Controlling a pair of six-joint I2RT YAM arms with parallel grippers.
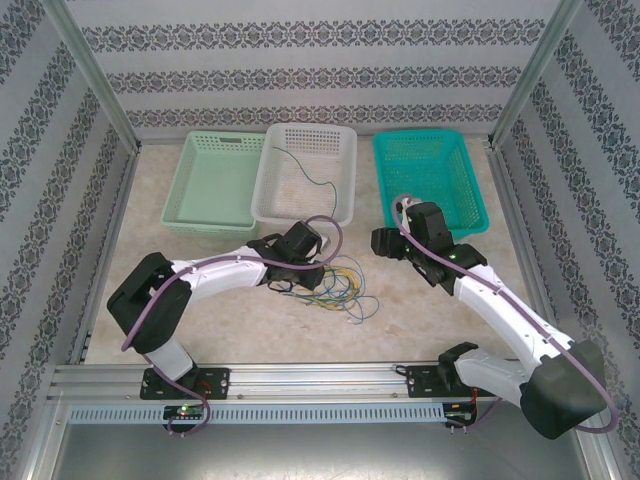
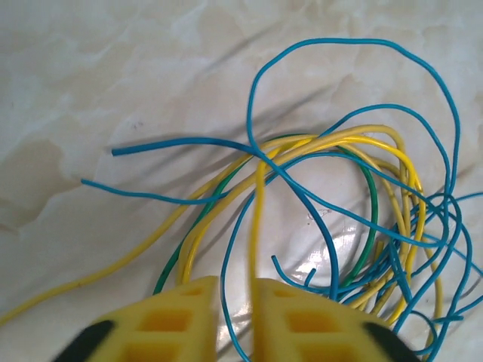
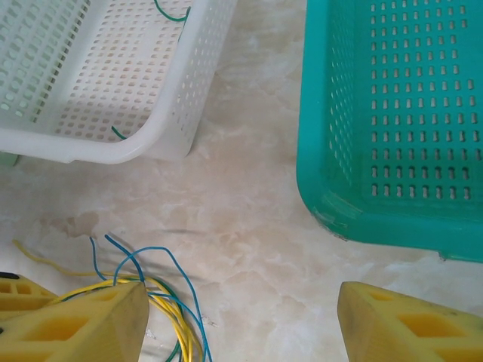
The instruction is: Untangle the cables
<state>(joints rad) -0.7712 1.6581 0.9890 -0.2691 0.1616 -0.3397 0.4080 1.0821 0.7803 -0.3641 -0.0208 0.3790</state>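
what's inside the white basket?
One thin green cable lies in the white basket; nothing else shows. Part of its near wall is covered by the left arm's purple cable.

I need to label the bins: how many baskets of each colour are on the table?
Light green basket: 1
White basket: 1
Teal basket: 1
Total: 3
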